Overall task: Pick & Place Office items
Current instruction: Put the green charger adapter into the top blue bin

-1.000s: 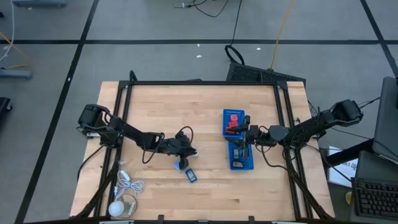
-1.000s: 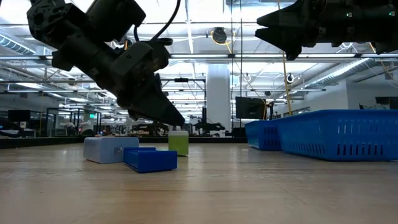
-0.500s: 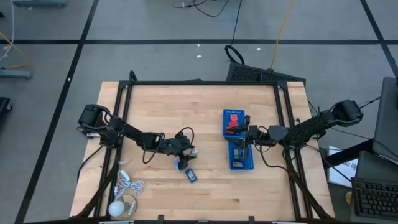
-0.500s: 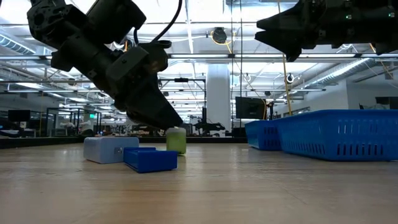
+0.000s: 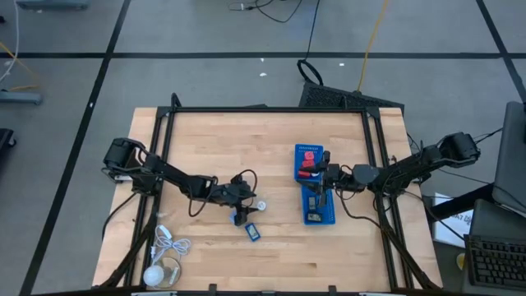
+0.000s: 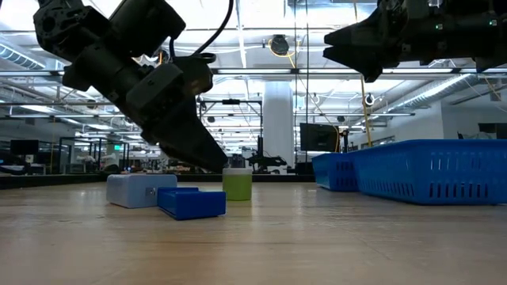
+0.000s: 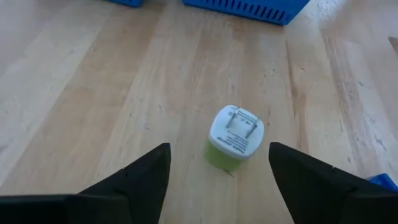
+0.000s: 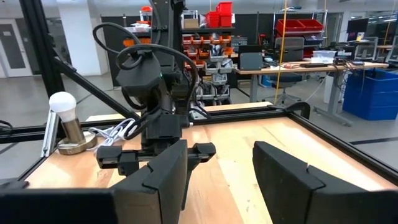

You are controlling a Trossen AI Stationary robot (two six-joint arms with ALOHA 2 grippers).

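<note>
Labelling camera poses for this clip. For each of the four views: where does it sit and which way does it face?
High: above the table, straight down; both arms, left pincer over the green plug adapter, right pincer over the blue tray.
Low: table height, level into the room; both arms enter from above.
Left wrist: on the left arm, down at the adapter between its open fingers.
Right wrist: on the right arm, across the table at the left arm; own fingers apart.
Shared: the adapter shows in high, low, left wrist.

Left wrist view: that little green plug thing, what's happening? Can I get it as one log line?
left gripper: open, just behind green plug adapter | adapter: standing free on table, prongs up | right gripper: open, over blue tray
</note>
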